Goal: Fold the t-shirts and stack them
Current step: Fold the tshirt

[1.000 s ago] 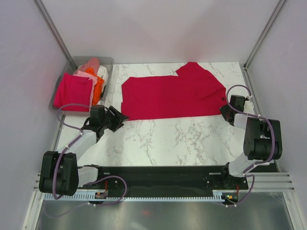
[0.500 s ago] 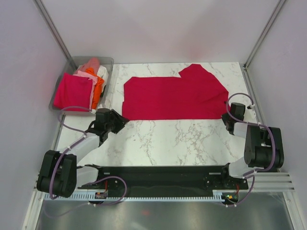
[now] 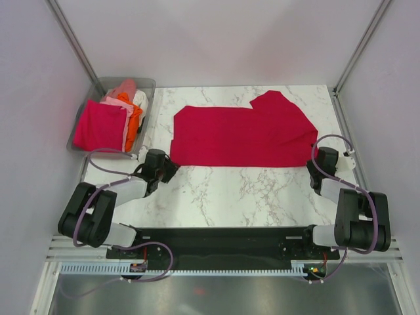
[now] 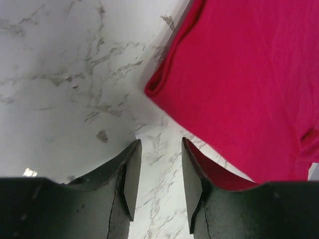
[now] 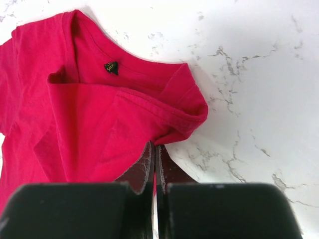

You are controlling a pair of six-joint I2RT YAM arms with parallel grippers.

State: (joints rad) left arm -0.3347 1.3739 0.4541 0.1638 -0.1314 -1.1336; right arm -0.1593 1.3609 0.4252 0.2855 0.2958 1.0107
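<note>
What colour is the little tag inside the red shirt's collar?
Black, heart-shaped tag; clearest in the right wrist view.

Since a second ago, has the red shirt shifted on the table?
Yes. The crimson t-shirt has slid right, away from the grey bin, with the right gripper shut on its edge.

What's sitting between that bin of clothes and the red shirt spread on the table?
Nothing: only a bare strip of marble table separates the bin from the red shirt, seen in the top view.
</note>
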